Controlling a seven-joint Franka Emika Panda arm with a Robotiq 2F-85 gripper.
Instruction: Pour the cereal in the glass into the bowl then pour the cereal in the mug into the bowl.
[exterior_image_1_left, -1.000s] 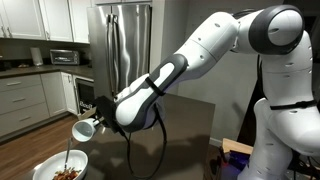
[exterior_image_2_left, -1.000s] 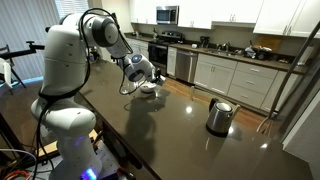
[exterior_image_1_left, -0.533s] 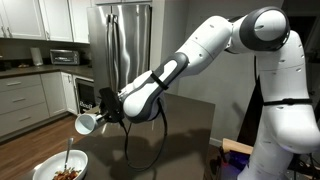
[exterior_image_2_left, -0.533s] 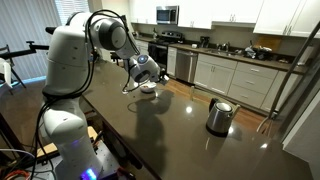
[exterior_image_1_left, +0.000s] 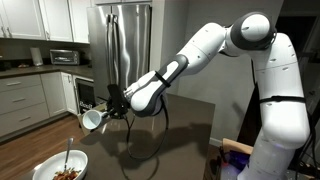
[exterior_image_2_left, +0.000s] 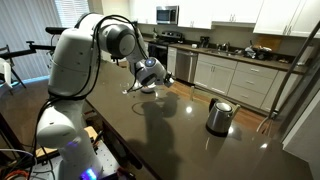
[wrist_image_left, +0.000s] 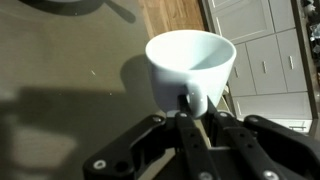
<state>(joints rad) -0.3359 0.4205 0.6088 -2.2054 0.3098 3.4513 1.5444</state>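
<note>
The gripper (exterior_image_1_left: 104, 116) is clamped on the mug (exterior_image_1_left: 92, 120) by its handle side, the fingers (wrist_image_left: 160, 128) closed around the handle in the wrist view. The mug lies nearly on its side, its long axis running straight out from the hand and its mouth facing away from the wrist; its inside (wrist_image_left: 190, 55) shows white with no cereal. The bowl (exterior_image_1_left: 45, 165), with cereal (exterior_image_1_left: 68, 174) and a spoon (exterior_image_1_left: 68, 157), sits well below the hand and off to the mouth side, so the mug seems not to hang over it
</note>
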